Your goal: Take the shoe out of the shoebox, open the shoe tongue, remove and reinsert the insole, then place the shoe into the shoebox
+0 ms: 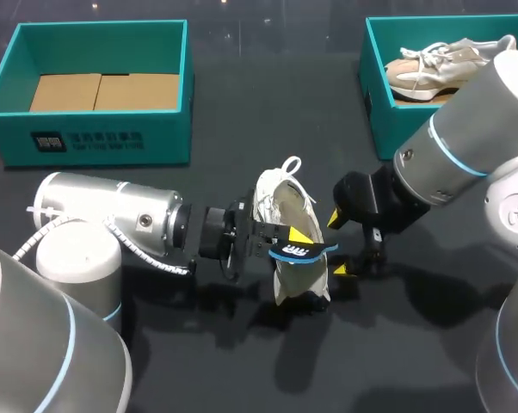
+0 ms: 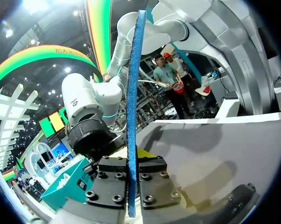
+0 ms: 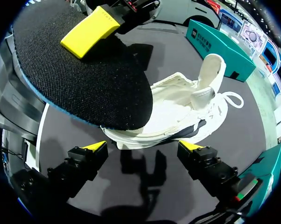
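Presently the insole (image 2: 133, 93) is held clamped edge-on by the left gripper (image 2: 129, 184) above the white shoe (image 1: 283, 206) resting on the table (image 1: 414, 344), the right gripper (image 3: 144, 150) being spread wide and empty; thin, light and floppy, it is judged best gripped near the heel

White shoe (image 1: 280, 200) mid-table. Left gripper (image 1: 286, 238) pinches a blue-edged insole (image 1: 304, 251) above the shoe. Right gripper (image 1: 338, 243), fingers spread, just right of shoe. Teal box (image 1: 95, 133) far left, cardboard floor. Second teal box (image 1: 379, 107) far right holds another shoe (image 1: 431, 69).
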Robot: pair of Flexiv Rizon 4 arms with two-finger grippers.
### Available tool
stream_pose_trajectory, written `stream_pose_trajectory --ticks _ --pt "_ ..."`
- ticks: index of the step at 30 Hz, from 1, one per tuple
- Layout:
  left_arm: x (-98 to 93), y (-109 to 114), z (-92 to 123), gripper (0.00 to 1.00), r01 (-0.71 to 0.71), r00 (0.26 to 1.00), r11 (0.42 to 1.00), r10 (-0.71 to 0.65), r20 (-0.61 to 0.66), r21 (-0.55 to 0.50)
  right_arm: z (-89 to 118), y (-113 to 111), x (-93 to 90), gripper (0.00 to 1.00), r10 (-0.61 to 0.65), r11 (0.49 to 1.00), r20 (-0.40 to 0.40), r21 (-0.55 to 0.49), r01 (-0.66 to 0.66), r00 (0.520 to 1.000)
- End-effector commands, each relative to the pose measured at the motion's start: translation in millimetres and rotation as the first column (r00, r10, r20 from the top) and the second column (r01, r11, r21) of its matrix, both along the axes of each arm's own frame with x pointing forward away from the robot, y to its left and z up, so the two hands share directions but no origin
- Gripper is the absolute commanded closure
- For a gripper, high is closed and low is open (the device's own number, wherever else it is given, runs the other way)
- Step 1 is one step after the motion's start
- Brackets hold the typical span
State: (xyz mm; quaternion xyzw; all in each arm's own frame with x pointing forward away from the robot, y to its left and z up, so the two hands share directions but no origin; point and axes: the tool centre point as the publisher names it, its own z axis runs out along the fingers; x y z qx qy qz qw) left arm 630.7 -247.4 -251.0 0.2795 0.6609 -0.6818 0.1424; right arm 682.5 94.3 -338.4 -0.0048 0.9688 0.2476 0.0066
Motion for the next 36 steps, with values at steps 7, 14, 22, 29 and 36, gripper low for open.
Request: stream_pose_trajectory --ticks 7,14,22,29,36 --pt "2.7 -4 -6 1.00 -0.008 1.000 1.000 0.008 0.007 0.006 -1 0 -1.1 0.00 -0.001 1.000 0.003 0.000 0.001 1.000" --pt "11.1 -6 -12 1.00 -0.024 1.000 1.000 0.024 0.000 -0.020 -1 0 -1.1 0.00 -0.001 1.000 0.003 0.000 0.001 1.000" --pt "13.9 -8 -16 1.00 -0.040 0.999 0.999 0.040 -0.009 -0.036 -1 0 -1.1 0.00 -0.001 1.000 0.003 0.000 0.001 1.000" --pt "16.7 -9 -21 1.00 -0.062 0.998 0.998 0.062 -0.012 -0.025 -1 0 -1.1 0.00 -0.001 1.000 0.003 0.000 0.001 1.000" --pt "23.1 -8 -28 1.00 -0.093 0.995 0.995 0.092 -0.028 -0.023 -1 0 -1.1 0.00 -0.001 1.000 0.003 0.000 0.001 1.000"
